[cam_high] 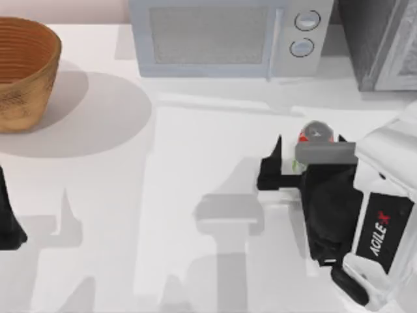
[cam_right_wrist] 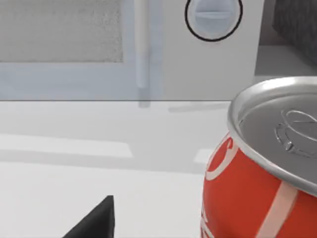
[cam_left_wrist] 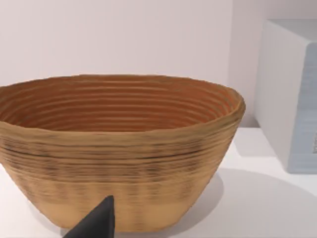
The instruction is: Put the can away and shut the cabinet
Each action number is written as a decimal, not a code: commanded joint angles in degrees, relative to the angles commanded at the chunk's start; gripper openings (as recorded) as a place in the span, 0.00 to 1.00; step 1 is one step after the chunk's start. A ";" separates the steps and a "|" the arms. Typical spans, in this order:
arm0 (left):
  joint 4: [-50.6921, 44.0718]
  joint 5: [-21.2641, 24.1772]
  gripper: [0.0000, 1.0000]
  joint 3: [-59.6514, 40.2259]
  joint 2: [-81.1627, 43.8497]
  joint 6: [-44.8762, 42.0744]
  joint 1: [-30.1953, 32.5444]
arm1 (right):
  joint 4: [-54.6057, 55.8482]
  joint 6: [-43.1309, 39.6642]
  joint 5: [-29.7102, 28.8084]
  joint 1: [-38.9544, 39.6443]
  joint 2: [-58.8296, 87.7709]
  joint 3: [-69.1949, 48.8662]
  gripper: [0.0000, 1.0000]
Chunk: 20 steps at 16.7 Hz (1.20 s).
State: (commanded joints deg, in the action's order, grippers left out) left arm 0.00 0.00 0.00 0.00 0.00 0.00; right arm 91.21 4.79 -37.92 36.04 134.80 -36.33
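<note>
— Looking down from above, where does the small red drinks can with the silver top (cam_high: 315, 132) stand?

— Upright on the white table (cam_high: 130, 195), on its right half, in front of the pale microwave with two round dials (cam_high: 221, 36) and well apart from it. A grey part of my right arm crosses in front of the can's lower body, so mostly its lid and a strip of red show.

— And the right gripper (cam_high: 277, 163)?

— Black, low over the table, just in front of the can. Whether it is wide or narrow I cannot tell, nor whether it touches the can. In the right wrist view the can (cam_right_wrist: 257, 188) looms close, white lettering on red, with a dark tip of the gripper (cam_right_wrist: 94, 223) off to one side and the microwave (cam_right_wrist: 74, 44) behind.

— The cabinet?

— A large dark grey speckled box (cam_high: 371, 39) at the far right corner, beside the microwave, with a light grey framed door panel (cam_high: 404, 52) at the edge of the top view. Whether that door stands open I cannot tell. The can is outside it, on the table.

— The other arm?

— My left gripper (cam_high: 6, 222) sits parked at the table's left edge; its opening I cannot tell. Its wrist view faces a ribbed brown woven basket (cam_left_wrist: 119, 148), which stands at the far left corner (cam_high: 23, 72).
</note>
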 joint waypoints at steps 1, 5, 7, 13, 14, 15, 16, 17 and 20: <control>0.00 0.00 1.00 0.00 0.00 0.00 0.00 | -0.66 -0.11 0.67 -0.67 0.25 -0.98 1.00; 0.00 0.00 1.00 0.00 0.00 0.00 0.00 | -1.03 -0.17 1.04 -1.05 0.39 -1.53 1.00; 0.00 0.00 1.00 0.00 0.00 0.00 0.00 | -1.03 -0.17 1.04 -1.05 0.39 -1.53 0.85; 0.00 0.00 1.00 0.00 0.00 0.00 0.00 | -1.03 -0.17 1.04 -1.05 0.39 -1.53 0.40; 0.00 0.00 1.00 0.00 0.00 0.00 0.00 | -1.03 -0.17 1.04 -1.05 0.39 -1.53 0.32; 0.00 0.00 1.00 0.00 0.00 0.00 0.00 | -1.03 -0.17 1.04 -1.05 0.39 -1.53 0.25; 0.00 0.00 1.00 0.00 0.00 0.00 0.00 | -1.03 -0.17 1.04 -1.05 0.39 -1.53 0.17; 0.00 0.00 1.00 0.00 0.00 0.00 0.00 | -1.03 -0.17 1.04 -1.05 0.39 -1.53 0.10; 0.00 0.00 1.00 0.00 0.00 0.00 0.00 | -1.03 -0.17 1.04 -1.05 0.39 -1.53 0.00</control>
State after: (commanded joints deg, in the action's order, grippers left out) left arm 0.00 0.00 0.00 0.00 0.00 0.00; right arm 90.18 4.62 -36.87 34.99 135.19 -37.86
